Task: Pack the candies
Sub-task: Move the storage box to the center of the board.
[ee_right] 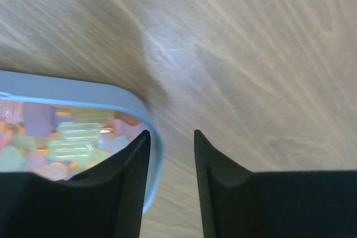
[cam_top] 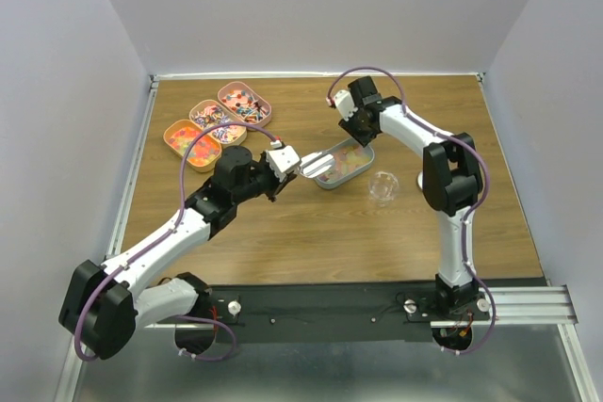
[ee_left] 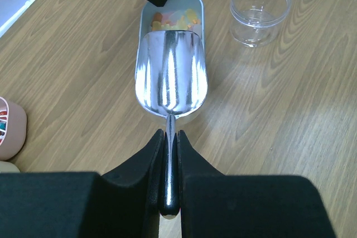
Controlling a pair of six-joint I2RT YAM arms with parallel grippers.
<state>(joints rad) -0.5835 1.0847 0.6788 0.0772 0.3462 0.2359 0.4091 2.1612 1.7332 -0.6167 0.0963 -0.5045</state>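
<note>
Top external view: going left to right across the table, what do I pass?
three tins → left tool → grey tin → clear jar

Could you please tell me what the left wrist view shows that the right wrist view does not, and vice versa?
Only the left wrist view shows the silver scoop, its handle clamped in the left jaws, plus a clear round container and a pink tin. Only the right wrist view shows that the right jaws stand apart, with nothing gripped. Both show the grey oval tin holding the candies on the wooden table.
</note>
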